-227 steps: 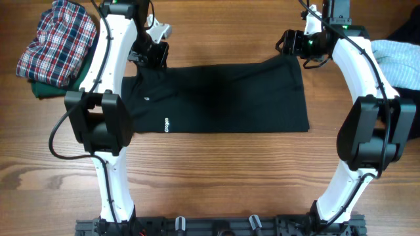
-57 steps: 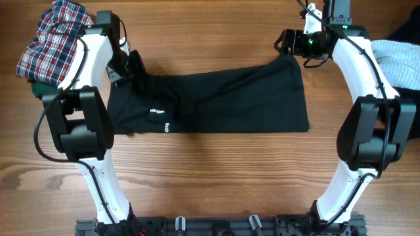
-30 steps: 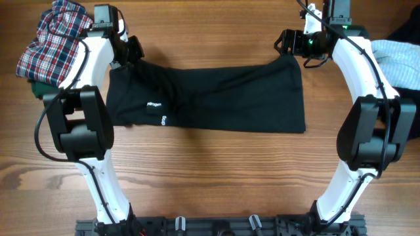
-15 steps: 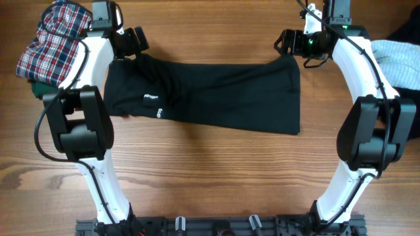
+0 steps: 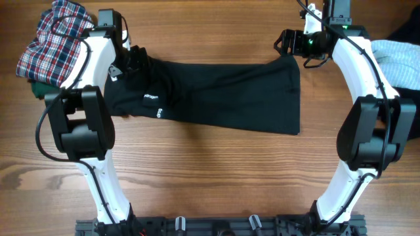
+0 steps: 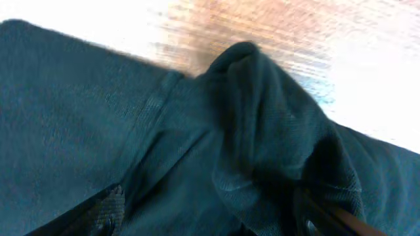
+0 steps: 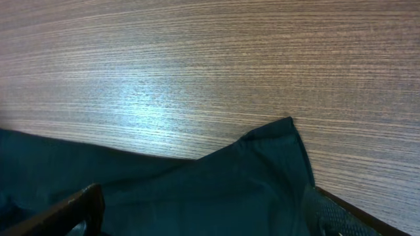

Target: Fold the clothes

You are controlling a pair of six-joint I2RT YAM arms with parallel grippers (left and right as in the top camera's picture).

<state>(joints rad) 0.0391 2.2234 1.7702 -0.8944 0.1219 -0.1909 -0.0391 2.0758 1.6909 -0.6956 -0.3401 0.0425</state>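
The black T-shirt (image 5: 223, 92), with small white print near its left end, lies folded in a long band across the table. Its far left corner is bunched into a hump (image 6: 256, 118). My left gripper (image 5: 136, 58) hovers right over that hump, open; one finger (image 6: 108, 204) shows at the lower left of the wrist view and the other at the lower right, with fabric beneath them. My right gripper (image 5: 291, 44) stands open at the shirt's far right corner (image 7: 289, 128), its fingers wide apart on either side of flat cloth (image 7: 216, 183).
A plaid garment (image 5: 56, 39) is heaped on a green one (image 5: 39, 88) at the back left, close to my left arm. A light blue garment (image 5: 397, 59) and a dark one (image 5: 407, 29) lie at the right edge. Bare wood (image 5: 216, 177) lies in front of the shirt.
My left gripper, shut on the shirt's left corner a second ago, opened and let it go, then came down over the bunched corner. The right arm has not moved.
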